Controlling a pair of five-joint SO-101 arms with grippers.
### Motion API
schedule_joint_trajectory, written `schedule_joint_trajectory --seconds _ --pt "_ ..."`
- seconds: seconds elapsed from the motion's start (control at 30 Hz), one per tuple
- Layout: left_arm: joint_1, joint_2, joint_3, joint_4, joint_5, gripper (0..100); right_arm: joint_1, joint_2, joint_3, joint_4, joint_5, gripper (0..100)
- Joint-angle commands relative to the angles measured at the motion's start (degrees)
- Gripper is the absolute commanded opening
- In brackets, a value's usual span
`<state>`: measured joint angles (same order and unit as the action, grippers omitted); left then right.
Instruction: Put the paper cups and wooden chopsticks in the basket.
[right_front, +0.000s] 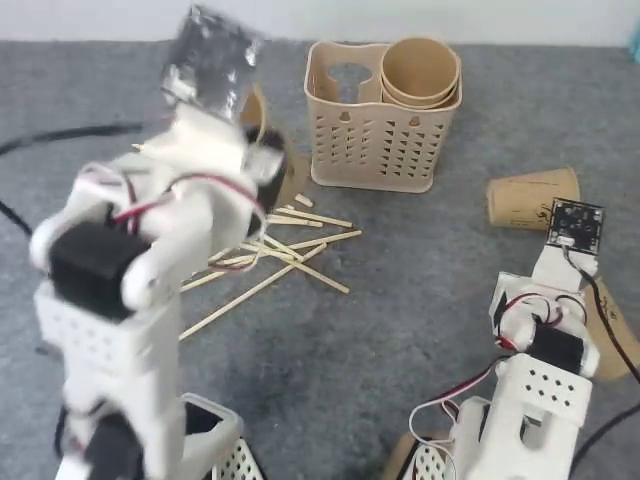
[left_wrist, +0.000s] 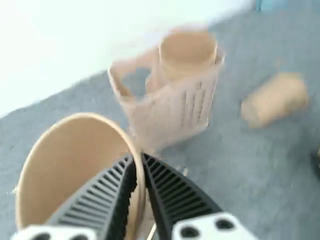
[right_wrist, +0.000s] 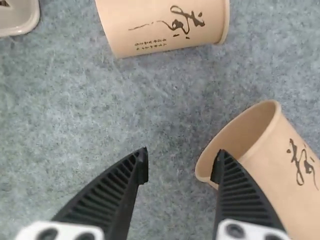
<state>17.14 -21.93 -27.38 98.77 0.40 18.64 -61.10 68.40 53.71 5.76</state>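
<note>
Left tool (left_wrist: 137, 159) grips a paper cup (left_wrist: 65, 170) by its rim, basket (left_wrist: 170, 112) ahead; that thin hold could slip mid-carry. Right tool (right_wrist: 181, 155) open beside a fallen cup (right_wrist: 270, 150)

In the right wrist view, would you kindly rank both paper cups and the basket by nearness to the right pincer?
1. Tan paper cup showing its open mouth, beside the right pincer.
2. Tan paper cup lying sideways, ahead.
3. Beige plastic basket, its corner, farthest.
</note>
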Motion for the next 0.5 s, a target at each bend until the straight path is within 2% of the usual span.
schedule_joint_trajectory --seconds 0.0,0.27,0.4,0.47 --pt "2.5 14.2 -19.7 0.8 4.7 1 -0.4 -1.6 -0.5 -1.3 -1.9 22.0" --pt "10.0 38.5 -53.5 -0.4 5.3 1 -0.7 -1.6 1.7 -5.5 -1.8 22.0" --pt "10.8 45.6 -61.8 -8.0 10.8 1 -0.6 -1.6 2.2 -6.0 -1.7 22.0" --pt "10.8 48.0 -62.1 -13.3 11.3 1 -0.6 -1.6 2.3 -6.0 -1.7 22.0"
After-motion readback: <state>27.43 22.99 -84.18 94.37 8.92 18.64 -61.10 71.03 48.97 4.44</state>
